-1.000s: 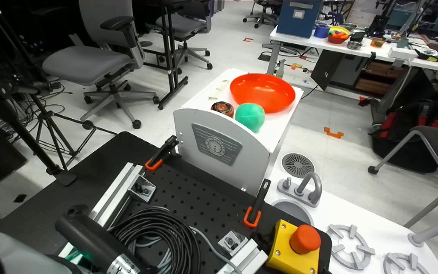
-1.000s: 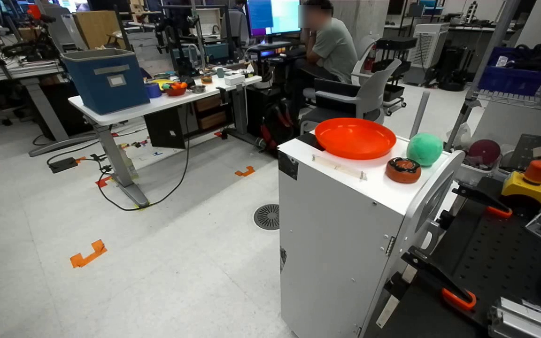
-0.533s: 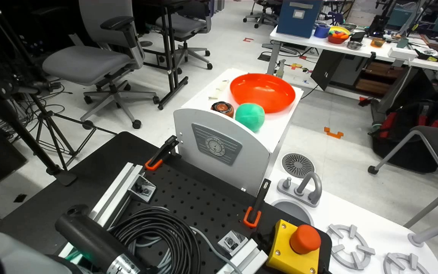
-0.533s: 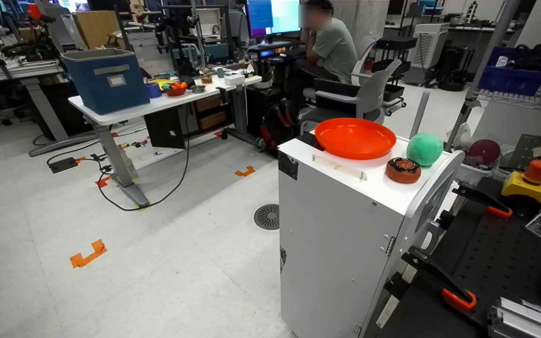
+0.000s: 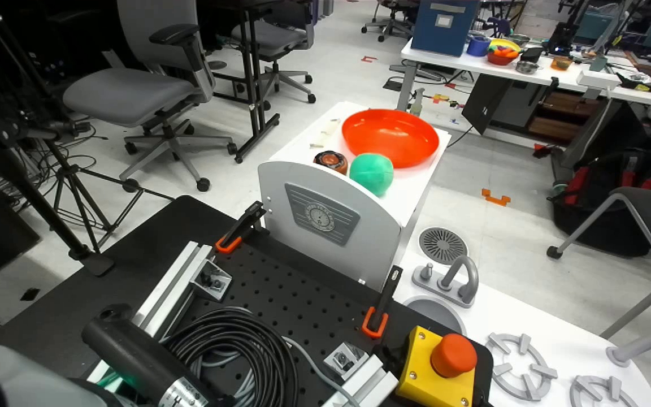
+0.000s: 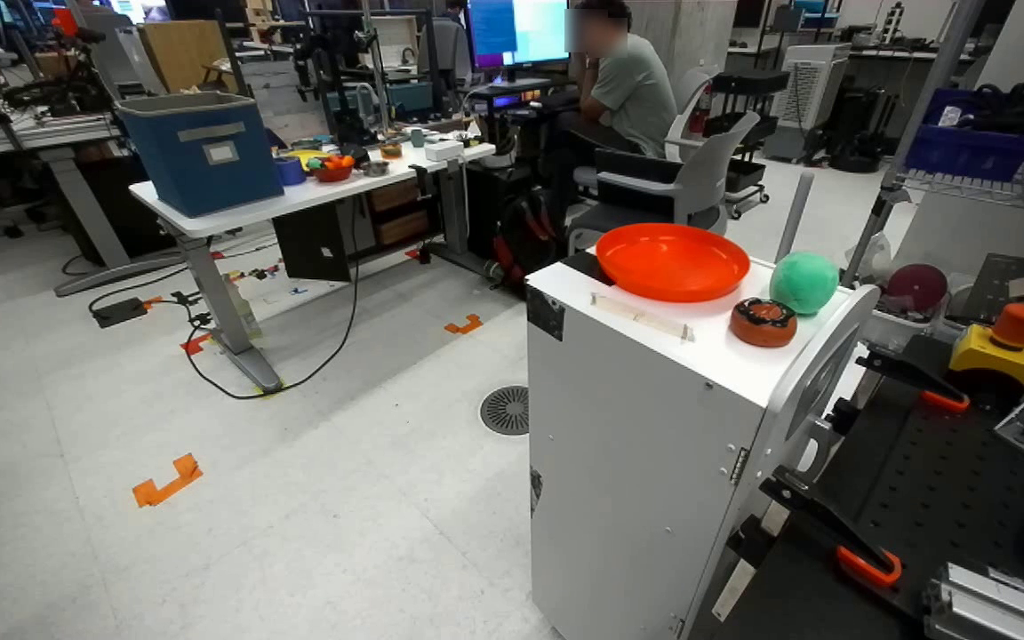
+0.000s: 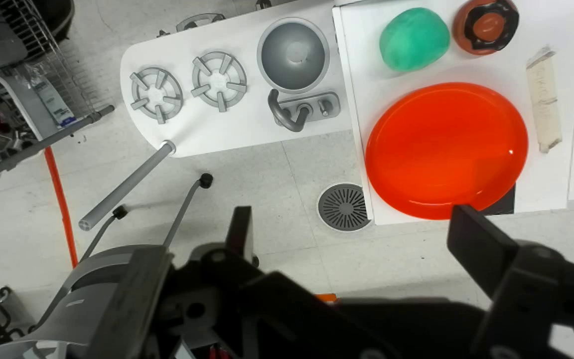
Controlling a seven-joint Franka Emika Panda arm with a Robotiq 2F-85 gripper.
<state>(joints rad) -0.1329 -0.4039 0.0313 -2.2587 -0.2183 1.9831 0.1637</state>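
One orange dish (image 7: 439,144), one green ball (image 7: 414,40), one brown toy (image 7: 486,27) and one tape strip (image 7: 545,102) lie on the white cabinet (image 7: 543,179); the counter (image 7: 247,127) bears two burners (image 7: 221,98), one basin (image 7: 289,72), one faucet (image 7: 304,112). In an exterior view, two clamps (image 5: 383,302), one left, one right, and one red button (image 5: 454,356) are on the near black board (image 5: 297,271).

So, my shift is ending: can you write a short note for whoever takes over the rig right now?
Hand: open, holding nothing.
Things: orange dish, green ball and brown black-ringed item are all on the white cabinet top; ball and ringed item sit side by side, outside the dish.
Done: no grasp yet; the hand touches none of them.
Left: apparently any picking up, since all three lie ungrasped.
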